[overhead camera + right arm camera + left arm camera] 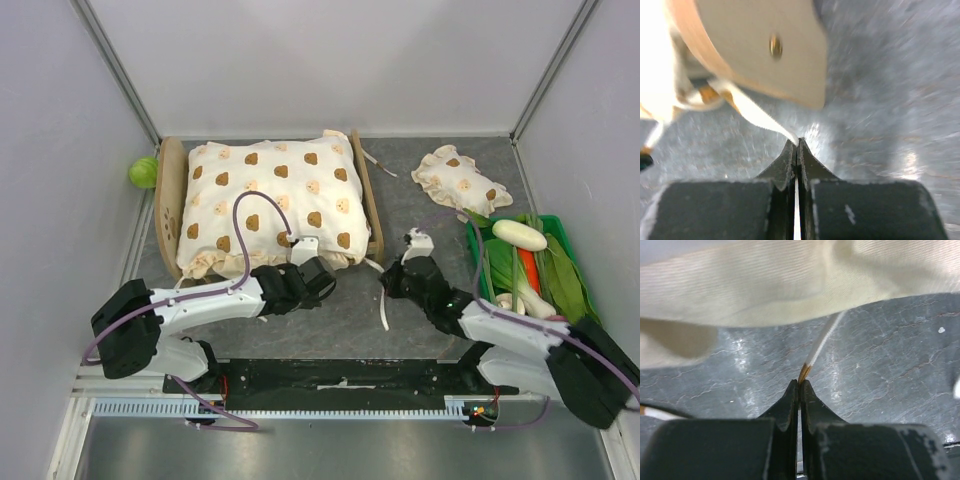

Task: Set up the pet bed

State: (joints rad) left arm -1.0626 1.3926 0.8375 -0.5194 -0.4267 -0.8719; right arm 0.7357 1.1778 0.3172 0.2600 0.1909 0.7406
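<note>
Closest thing to the lens is the left tool [799, 382]. Its jaws are pressed flat together, right at the frayed brown tip of the left tie [822, 340], which runs back up to the cream cushion [765, 285]. I think the very end is pinched, but there's so little of it in there that it's hard to be sure.

Right tool [798, 141] is clenched too, with the right tie [760, 117] going in at the tips and a white strip of it showing down between the jaws. That view is pretty blurry. Just behind the tool is a wooden end piece of the pet bed [765, 50], and the tie comes out from under it.

From above, the pet bed [170, 195] is at the back left of the grey counter [350, 320], headboard pointing left, and the bear-print cushion fills it. Both tools are at its near edge, left one at the cushion's near side, right one off the near right corner.

Other stuff:
- a small frilled pillow [458, 180] lies right of the bed, apart from it
- a green tray [562, 224] of vegetables is on the far right
- a green ball [143, 172] is just beside the headboard
</note>
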